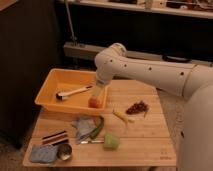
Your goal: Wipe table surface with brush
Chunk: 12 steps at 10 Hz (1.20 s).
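Note:
The brush [75, 92], with a long white handle and a small dark head at its left end, lies inside the yellow plastic bin [50, 82] at the table's back left. My gripper [98, 90] hangs down from the white arm [145, 70] over the bin's right edge, close to the handle's right end. The light tan wooden table surface [145, 137] fills the lower part of the view.
An orange-red round fruit [95, 102] sits by the bin's right corner, just under the gripper. On the table are a grey cloth [81, 125], a green sponge block [111, 141], a small metal utensil [90, 142], a dark red cluster [137, 107], a blue-grey pad [41, 153] and a metal cup [64, 152].

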Each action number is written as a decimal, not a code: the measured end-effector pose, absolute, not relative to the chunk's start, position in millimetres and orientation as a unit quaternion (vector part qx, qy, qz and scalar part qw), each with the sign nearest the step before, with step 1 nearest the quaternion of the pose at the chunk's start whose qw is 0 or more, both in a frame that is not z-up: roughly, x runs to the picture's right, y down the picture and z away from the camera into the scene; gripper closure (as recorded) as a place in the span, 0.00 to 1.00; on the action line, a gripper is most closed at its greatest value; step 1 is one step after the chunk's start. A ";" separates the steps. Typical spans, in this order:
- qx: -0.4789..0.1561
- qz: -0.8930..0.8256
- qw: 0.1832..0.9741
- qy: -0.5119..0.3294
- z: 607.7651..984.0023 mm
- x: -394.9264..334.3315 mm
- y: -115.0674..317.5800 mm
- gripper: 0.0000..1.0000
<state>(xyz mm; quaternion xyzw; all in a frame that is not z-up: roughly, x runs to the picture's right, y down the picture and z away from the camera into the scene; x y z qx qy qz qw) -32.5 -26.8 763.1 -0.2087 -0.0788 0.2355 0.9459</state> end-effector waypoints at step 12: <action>-0.212 -0.050 0.941 -0.260 868.3 -221.0 -105.2 0.20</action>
